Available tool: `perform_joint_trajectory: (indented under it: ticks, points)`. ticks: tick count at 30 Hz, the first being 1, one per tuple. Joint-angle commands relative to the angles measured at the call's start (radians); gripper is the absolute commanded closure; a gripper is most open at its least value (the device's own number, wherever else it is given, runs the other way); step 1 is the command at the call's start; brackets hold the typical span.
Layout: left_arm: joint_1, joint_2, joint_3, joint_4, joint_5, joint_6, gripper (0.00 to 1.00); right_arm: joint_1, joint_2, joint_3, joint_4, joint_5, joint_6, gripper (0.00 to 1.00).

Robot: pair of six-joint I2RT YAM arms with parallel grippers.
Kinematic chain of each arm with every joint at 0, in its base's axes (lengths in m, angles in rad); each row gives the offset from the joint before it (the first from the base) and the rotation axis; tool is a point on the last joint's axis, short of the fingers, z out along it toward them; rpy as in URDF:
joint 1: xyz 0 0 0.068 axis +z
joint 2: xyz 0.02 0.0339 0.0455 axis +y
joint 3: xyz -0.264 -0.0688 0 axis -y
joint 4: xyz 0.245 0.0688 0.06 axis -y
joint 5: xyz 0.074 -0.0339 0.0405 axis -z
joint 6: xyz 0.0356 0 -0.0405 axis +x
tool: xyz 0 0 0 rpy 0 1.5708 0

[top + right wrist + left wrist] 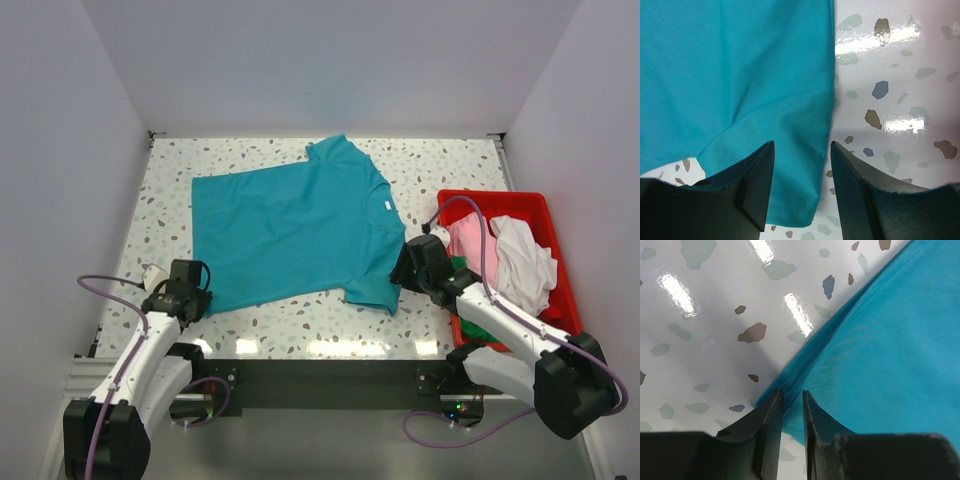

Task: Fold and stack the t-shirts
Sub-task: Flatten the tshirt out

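On the white speckled table (160, 210), boxed in by plain pale walls (300, 60) on three sides, a teal shirt (290, 230) lies spread flat near the middle. Its neck points to the right, and the small white label (388, 204) shows there. The tabletop is glossy, with bright streaks of lamp light on it along the near edge, just ahead of the black rail (320, 380) where the arms are bolted.

A red bin (545, 205) stands at the right side of the table, just beside the shirt's near sleeve. In it lie a pink shirt (470, 240), a white shirt (522, 262) and a bit of green shirt (476, 328), all crumpled together.

The left gripper (792, 396) is down at the near left corner of the teal shirt. Its fingers are almost together with only a thin slit between them, and teal hem shows in that slit. I cannot tell whether it is pinching the cloth.

The right gripper (802, 147) sits over the near sleeve with its fingers parted. The sleeve lies flat between them and it has hold of nothing.
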Motion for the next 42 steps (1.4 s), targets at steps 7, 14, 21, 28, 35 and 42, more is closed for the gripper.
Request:
perform_joint_trajectory:
  ticks: [7,14,21,28,35,42]
  points:
    - [-0.009,0.042,0.113,-0.128,-0.069,-0.033,0.63,0.003,-0.034,0.039,-0.022,-0.009,-0.004,0.48]
    - [-0.012,0.105,0.175,-0.208,-0.055,-0.064,0.57,0.003,-0.030,0.042,-0.015,-0.015,0.002,0.47]
    - [-0.058,0.151,0.153,-0.221,-0.026,-0.162,0.56,0.003,-0.001,0.054,0.001,-0.026,-0.005,0.47]
    - [-0.154,0.228,0.165,-0.249,-0.060,-0.266,0.60,0.004,0.007,0.060,-0.011,-0.019,-0.018,0.47]
    - [-0.157,0.272,0.155,-0.232,-0.104,-0.288,0.62,0.003,-0.018,0.049,-0.036,-0.032,-0.032,0.47]
    - [-0.155,0.295,0.165,-0.209,-0.184,-0.256,0.78,0.003,-0.068,0.056,-0.088,-0.064,-0.045,0.45]
